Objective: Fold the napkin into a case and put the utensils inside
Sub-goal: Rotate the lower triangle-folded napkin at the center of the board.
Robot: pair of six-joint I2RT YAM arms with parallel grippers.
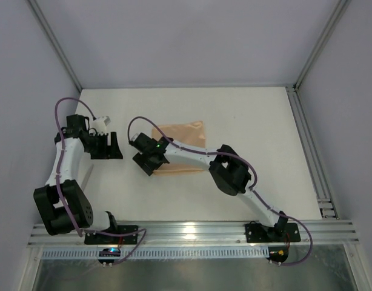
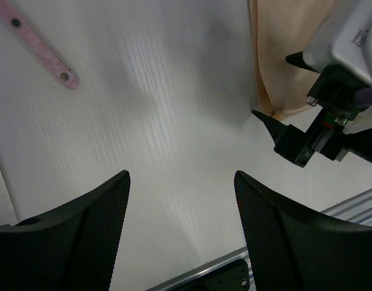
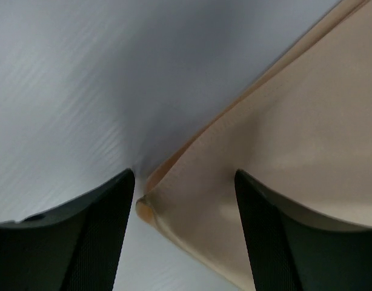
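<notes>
Napkin [image 1: 186,132], peach-orange and folded into a flat rectangle, lying near the middle of the white worktop [image 1: 252,121], a little left of centre and well clear of every edge.

Top external view: the right arm reaches diagonally across the cloth from the near right corner of the worktop and covers part of the cloth's near half. The right gripper [image 1: 147,162] sits at the napkin's near left corner.

Right wrist view: its fingers [image 3: 95,236] stand wide apart, released, with nothing clamped. The folded corner of the napkin lies on the worktop between them, closer to the finger on the left of that view. The cloth spreads away toward the upper right, and layered edges show along its border.

Top external view: the left gripper [image 1: 106,151] is over bare worktop to the left of the napkin, apart from it, toward the left edge.

Left wrist view: its fingers [image 2: 83,236] are likewise spread and released, with only white worktop between them.
- Upper left: a pale pink utensil handle [image 2: 39,47] with two small rivets lies flat on the worktop. One rounded end is in view and the rest runs out of frame.
- Upper right: the napkin's edge, with the right gripper's two black fingertips apart beside its corner.
</notes>
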